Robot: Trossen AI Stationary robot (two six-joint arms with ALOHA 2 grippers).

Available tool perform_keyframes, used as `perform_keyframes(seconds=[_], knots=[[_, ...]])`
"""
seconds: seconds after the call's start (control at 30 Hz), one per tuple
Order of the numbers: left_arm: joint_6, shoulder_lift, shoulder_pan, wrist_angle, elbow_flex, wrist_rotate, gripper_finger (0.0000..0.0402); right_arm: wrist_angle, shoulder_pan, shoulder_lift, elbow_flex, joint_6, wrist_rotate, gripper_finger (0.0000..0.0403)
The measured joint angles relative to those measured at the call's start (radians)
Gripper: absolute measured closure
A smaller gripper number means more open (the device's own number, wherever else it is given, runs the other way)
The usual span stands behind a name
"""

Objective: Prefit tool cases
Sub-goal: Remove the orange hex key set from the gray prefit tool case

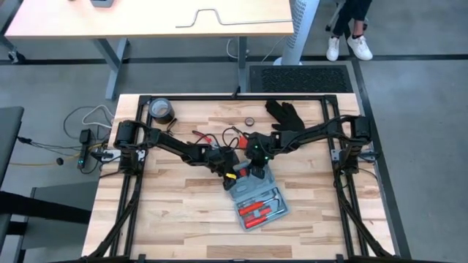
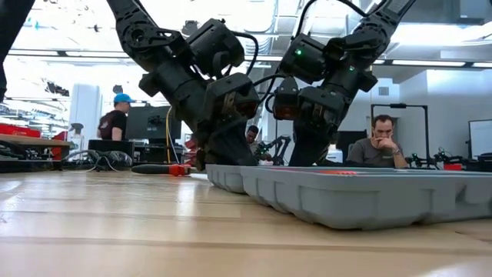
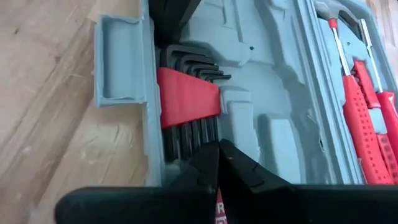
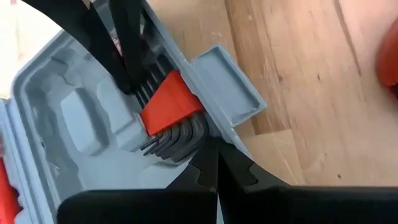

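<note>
Both arms angled inward, meeting mid-table; left tool point(image 3: 217, 163) fingers pressed together, right tool point(image 4: 216, 163) likewise.

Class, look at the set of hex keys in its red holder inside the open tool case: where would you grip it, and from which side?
Grip the red holder, coming straight down from above. The hex keys lie flat in a recess beside the case's handle tab, so the tool case walls likely block any sideways approach. The holder is the widest part. Both the left gripper and right gripper hover shut nearby.
</note>
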Motion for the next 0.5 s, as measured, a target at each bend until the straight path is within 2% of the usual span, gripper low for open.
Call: perform_keyframes(seconds=[0.37,0.43,0.5], knots=[[0.02,-0.003,0.002,-0.002,0.0,0.036,0.0401,0.133,-0.009,0.003,0.023,0.049,-0.3,0.0403],[0.024,0.003,0.002,0.016,0.002,-0.023,0.0401,0.168,-0.007,-0.003,0.034,0.049,-0.365,0.0403],[0.024,0.003,0.011,0.011,0.002,-0.071,0.0402,0.161,-0.001,-0.005,0.029,0.055,-0.387,0.0403]])
